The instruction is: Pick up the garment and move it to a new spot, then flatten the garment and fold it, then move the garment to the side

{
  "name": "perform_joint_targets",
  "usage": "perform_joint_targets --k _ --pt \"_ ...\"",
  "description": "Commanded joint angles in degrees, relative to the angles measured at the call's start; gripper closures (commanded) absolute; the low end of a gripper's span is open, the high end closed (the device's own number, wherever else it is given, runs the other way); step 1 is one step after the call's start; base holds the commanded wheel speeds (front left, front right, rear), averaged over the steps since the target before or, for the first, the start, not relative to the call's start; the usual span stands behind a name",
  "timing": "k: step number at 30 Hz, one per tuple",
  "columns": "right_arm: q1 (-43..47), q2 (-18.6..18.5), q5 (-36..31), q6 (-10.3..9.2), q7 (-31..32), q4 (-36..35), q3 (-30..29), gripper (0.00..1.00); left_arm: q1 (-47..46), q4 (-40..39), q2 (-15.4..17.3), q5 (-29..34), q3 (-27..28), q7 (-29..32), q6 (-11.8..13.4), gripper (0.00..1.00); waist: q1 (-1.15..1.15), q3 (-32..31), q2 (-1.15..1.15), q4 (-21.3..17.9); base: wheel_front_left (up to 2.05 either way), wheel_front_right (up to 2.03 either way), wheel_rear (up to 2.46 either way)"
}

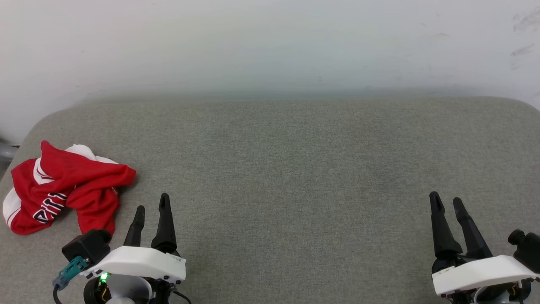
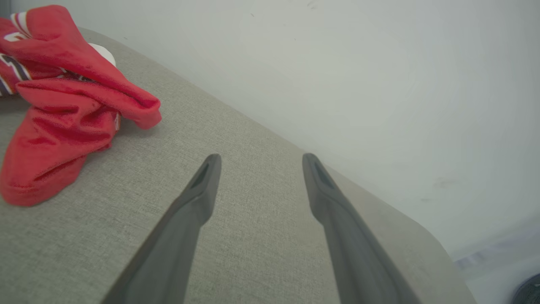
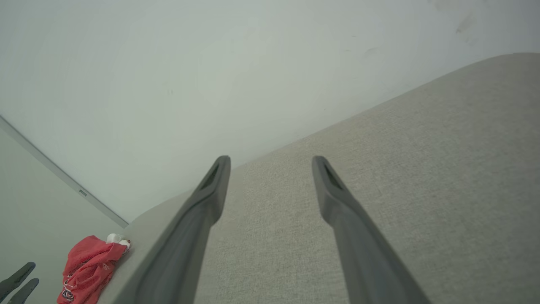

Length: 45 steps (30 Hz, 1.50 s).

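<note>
One garment [image 1: 63,188] lying crumpled at the left edge of the grey pad [image 1: 295,160], beside the left gripper [image 1: 152,202], right gripper [image 1: 446,197] hovering near the right edge, two grippers holding jaws apart, open pad stretching between them

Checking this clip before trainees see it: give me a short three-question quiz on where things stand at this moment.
1. True or false: the garment lies spread flat on the grey surface.
2. Are the left gripper and right gripper open or shut?
3. Which is nearer the garment? A. left gripper B. right gripper C. equally near
Key: 1 false, it is crumpled in a heap. 2 both open, holding nothing. 3 A.
</note>
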Motion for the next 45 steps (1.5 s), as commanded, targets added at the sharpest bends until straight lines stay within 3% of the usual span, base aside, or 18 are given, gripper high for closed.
perform_joint_targets --k 1,22,45 --pt "0.1 0.0 -2.3 0.0 -0.7 -0.6 0.1 0.0 -0.2 -0.7 0.6 2.1 -0.4 -0.6 0.5 0.0 0.0 0.0 0.0 0.0 0.0 0.0 0.0" --pt "1.3 0.0 -16.0 0.0 -3.8 -0.8 0.3 0.0 0.4 -1.6 2.1 14.8 -4.0 -3.8 3.6 0.0 0.0 0.7 0.0 -0.1 0.0 0.0 0.0" --pt "2.7 0.1 -25.6 -0.01 -6.7 -2.2 0.4 0.0 1.4 -3.0 1.2 24.9 -4.5 -6.5 1.9 0.0 0.0 0.8 0.0 -0.1 0.0 0.0 0.0"
